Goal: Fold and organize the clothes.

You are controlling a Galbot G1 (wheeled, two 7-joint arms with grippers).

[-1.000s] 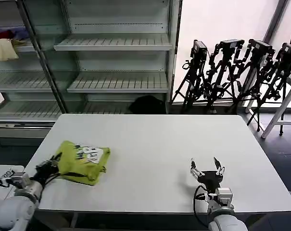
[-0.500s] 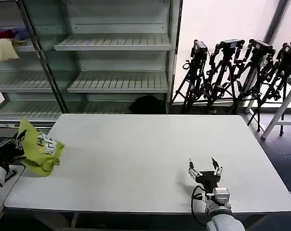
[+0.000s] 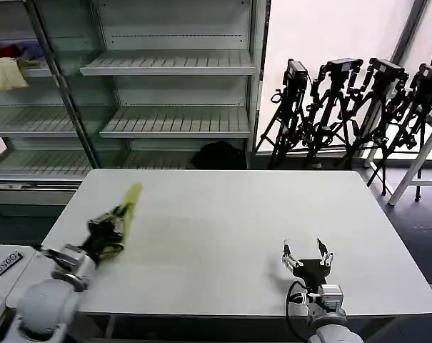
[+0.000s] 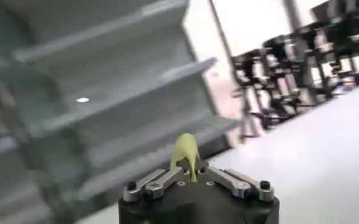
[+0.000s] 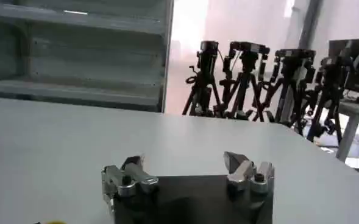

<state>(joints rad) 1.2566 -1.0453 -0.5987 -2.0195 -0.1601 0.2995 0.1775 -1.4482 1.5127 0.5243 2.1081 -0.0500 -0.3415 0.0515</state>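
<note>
Head view | left gripper [image 3: 110,227] clamped on T-shirt [image 3: 128,202] | right gripper [image 3: 308,255] apart | no legible writing

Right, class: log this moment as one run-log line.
left tool: shut on lime-green soft cloth T-shirt, above white table | right tool: open, idle

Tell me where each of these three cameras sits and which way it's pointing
Head view: from the robot's head, looking forward and down over the white table toward the shelves; left gripper holds the lime-green T-shirt, right gripper hovers open.
Left wrist view: behind the left gripper, facing the shelves; the T-shirt is pinched between its fingers.
Right wrist view: behind the right gripper, facing across the table to the tripods.
Shared: all three show the table and shelves.
</note>
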